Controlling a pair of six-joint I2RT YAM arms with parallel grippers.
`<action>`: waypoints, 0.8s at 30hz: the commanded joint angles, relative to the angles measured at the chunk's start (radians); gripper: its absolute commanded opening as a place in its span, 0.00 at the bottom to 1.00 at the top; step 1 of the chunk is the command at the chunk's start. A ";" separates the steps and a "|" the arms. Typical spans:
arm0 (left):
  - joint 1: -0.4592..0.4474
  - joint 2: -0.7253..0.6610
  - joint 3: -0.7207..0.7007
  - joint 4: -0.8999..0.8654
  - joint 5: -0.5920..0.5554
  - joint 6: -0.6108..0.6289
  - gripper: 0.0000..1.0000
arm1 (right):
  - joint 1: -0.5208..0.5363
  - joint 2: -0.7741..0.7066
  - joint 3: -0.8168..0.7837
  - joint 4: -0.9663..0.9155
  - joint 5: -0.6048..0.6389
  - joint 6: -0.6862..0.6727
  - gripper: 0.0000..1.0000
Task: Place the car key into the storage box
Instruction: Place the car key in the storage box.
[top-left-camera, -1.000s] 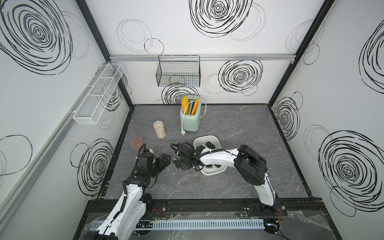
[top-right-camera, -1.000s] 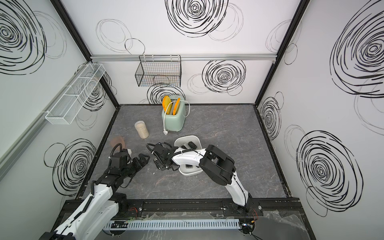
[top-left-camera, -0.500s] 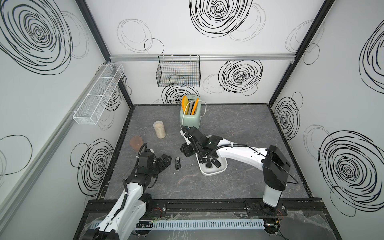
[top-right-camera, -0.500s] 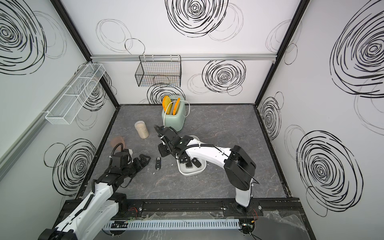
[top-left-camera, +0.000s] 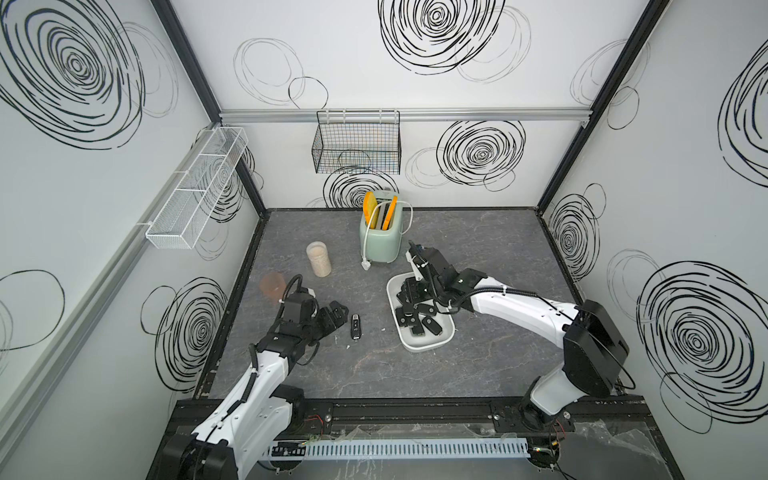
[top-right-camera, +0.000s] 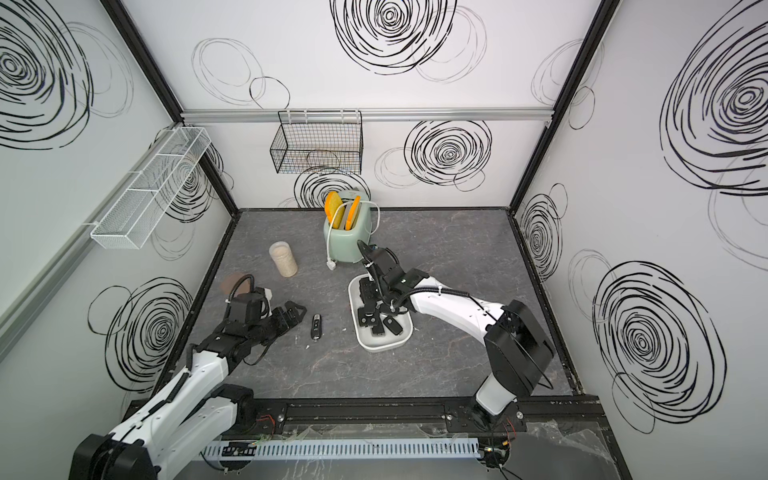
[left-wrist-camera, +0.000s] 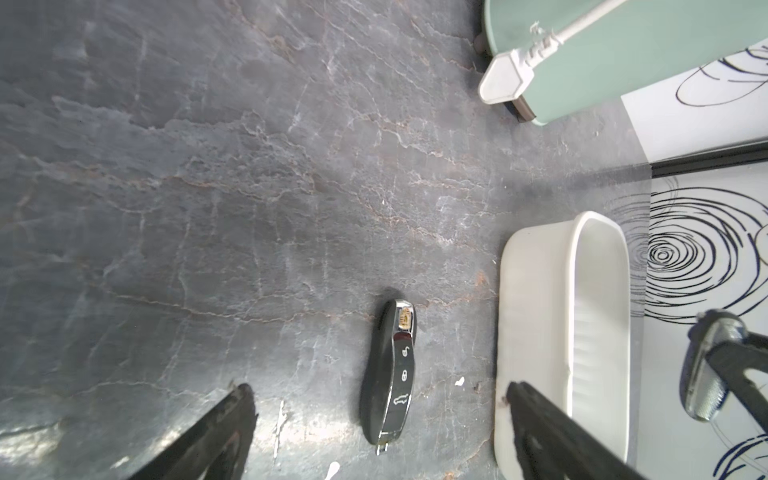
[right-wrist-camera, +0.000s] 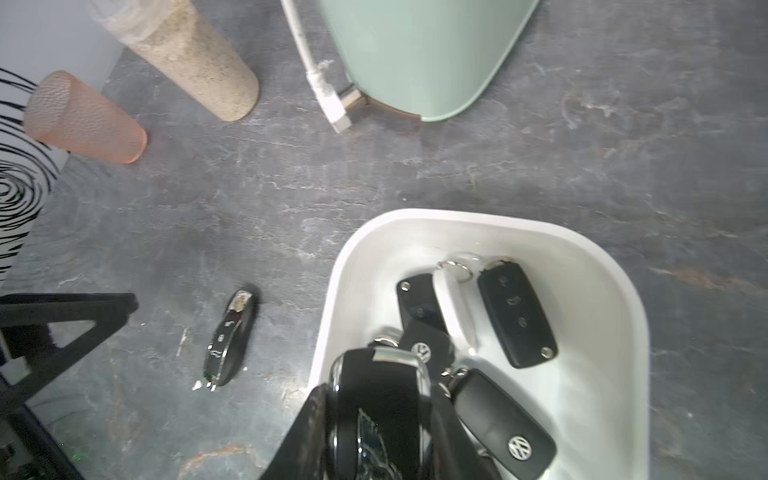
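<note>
Walls (top-left-camera: 415, 104): were white, scrawled with black spirals.
Black wire basket (top-left-camera: 357, 145): hung from the back wall's aluminium rail (top-left-camera: 478, 115).
White mesh rack (top-left-camera: 195, 191): hung left of the basket.
Tabletop (top-left-camera: 478, 249): lay below the basket, dark grey, marbled.
Light: was soft, even.

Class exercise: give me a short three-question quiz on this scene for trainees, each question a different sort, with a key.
1. True or false: the left gripper has its fingers shut on a key.
2. What does the right gripper hold over the storage box? A) a spoon B) a black car key with chrome trim C) a battery
3. What lies on the table between the left gripper and the storage box?
Key: 1 false, fingers open; 2 B; 3 the loose car key.
</note>
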 joint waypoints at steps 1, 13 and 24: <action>-0.035 0.029 0.055 -0.025 -0.052 0.048 0.98 | -0.026 -0.049 -0.048 -0.002 0.037 -0.008 0.26; -0.266 0.118 0.145 -0.122 -0.276 0.104 0.98 | -0.057 -0.007 -0.147 0.035 0.060 -0.007 0.27; -0.435 0.236 0.205 -0.149 -0.432 0.106 0.98 | -0.055 0.106 -0.115 0.052 0.054 -0.008 0.28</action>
